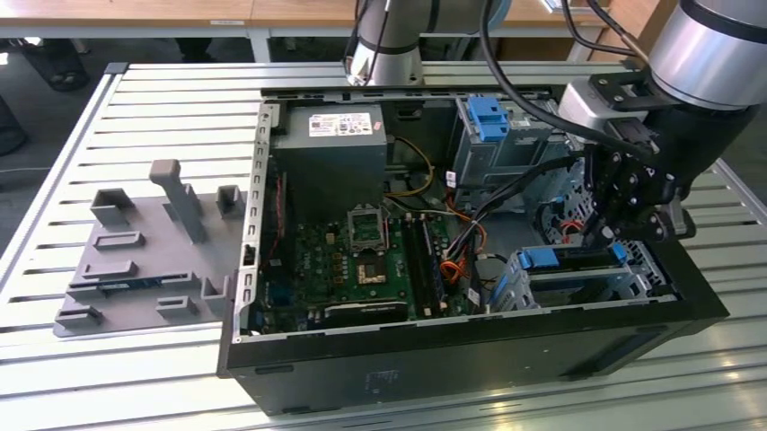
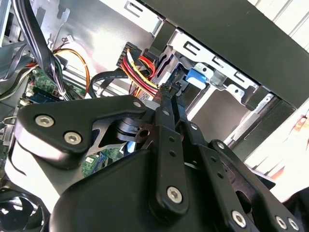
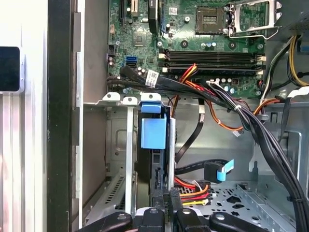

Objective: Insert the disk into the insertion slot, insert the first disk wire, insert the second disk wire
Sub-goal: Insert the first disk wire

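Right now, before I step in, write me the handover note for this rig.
Gripper: shut, apparently pinching the plug end of the red-and-yellow wire, close against the disk's end.
Disk: sitting inside the insertion slot in its blue caddy.
Done: disk insertion.
Left: I cannot tell whether the red-and-yellow wire is plugged in. The blue-tipped wire lies loose, apart from the disk.

Wore a polished silver arm tube (image 1: 707, 45) over a grey wrist block (image 1: 587, 103), trailed by looping black cables (image 1: 494, 63). Ended in a matte black gripper (image 2: 166, 89) of flat linked bars, pinned with round silver screws (image 2: 174, 194).
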Controlling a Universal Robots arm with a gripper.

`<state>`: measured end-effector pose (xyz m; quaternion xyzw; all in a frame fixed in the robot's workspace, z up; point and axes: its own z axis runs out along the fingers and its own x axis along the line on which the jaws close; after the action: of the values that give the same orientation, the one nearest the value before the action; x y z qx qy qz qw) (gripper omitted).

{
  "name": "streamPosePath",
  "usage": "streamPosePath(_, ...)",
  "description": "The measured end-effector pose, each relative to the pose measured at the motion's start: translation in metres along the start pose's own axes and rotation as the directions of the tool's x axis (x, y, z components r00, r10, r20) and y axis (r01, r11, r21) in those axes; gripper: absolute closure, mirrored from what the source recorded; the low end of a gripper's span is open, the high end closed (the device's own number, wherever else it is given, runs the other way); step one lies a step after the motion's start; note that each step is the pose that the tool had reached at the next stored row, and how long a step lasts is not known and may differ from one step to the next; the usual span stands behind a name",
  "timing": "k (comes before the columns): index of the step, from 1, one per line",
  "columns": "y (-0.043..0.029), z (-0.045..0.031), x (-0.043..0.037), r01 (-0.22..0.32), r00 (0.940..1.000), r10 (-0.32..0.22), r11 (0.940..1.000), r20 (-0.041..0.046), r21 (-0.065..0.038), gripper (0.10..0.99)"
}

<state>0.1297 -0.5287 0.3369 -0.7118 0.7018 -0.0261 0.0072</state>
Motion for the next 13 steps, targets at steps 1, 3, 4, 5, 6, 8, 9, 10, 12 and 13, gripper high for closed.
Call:
streamPosePath(1, 0.0001, 0.0002, 0.0004, 0.0, 1.0, 0.0, 1.0, 0.0, 0.0, 0.922)
streamPosePath(3, 0.0002, 0.0006, 0.0014, 0.0, 1.0, 0.0, 1.0, 0.0, 0.0, 0.922)
streamPosePath(4, 0.0002, 0.0009, 0.002, 0.0, 1.0, 0.0, 1.0, 0.0, 0.0, 0.922)
streamPosePath(5, 0.0004, 0.0012, 0.0024, 0.0, 1.0, 0.0, 1.0, 0.0001, 0.0, 0.922)
streamPosePath(6, 0.0005, 0.0015, 0.0027, 0.0, 1.0, 0.0, 1.0, 0.0002, 0.0, 0.922)
streamPosePath(8, 0.0006, 0.0018, 0.0031, 0.0, 1.0, 0.0, 1.0, 0.0, 0.0, 0.922)
streamPosePath(9, 0.0006, 0.0019, 0.0034, -0.001, 1.0, 0.001, 1.0, -0.0001, 0.0, 0.922)
streamPosePath(10, 0.0006, 0.002, 0.0038, -0.001, 1.0, 0.001, 1.0, -0.0002, 0.0, 0.922)
streamPosePath(12, 0.0007, 0.0022, 0.0042, -0.002, 1.0, 0.002, 1.0, 0.0, 0.0, 0.922)
streamPosePath(13, 0.0007, 0.0023, 0.0042, -0.002, 1.0, 0.002, 1.0, -0.0001, 0.0, 0.922)
